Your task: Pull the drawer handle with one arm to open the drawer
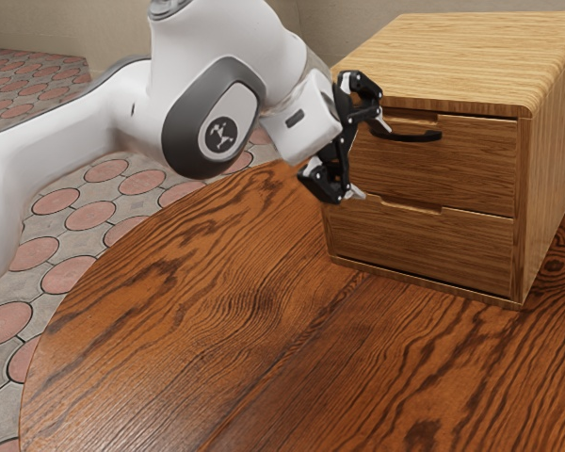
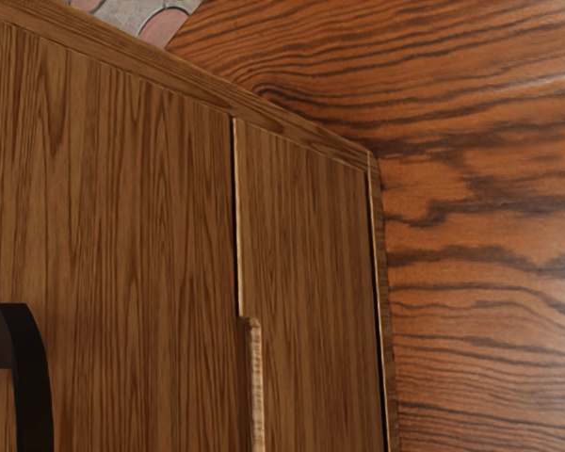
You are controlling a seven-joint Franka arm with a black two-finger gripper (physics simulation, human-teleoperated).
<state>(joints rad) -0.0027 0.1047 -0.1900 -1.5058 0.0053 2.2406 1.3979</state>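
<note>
- Gripper [image 1: 367,158] spread wide apart, upper finger just beside the drawer handle [image 1: 412,136], upper right of frame.
- Handle on the top drawer [image 1: 452,168] looks rigid, slim, slick; I'd clamp its middle.

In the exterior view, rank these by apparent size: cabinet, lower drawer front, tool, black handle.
Largest to smallest:
1. cabinet
2. lower drawer front
3. tool, though it is slightly nearer the camera
4. black handle, thin and clearly smallest
</note>
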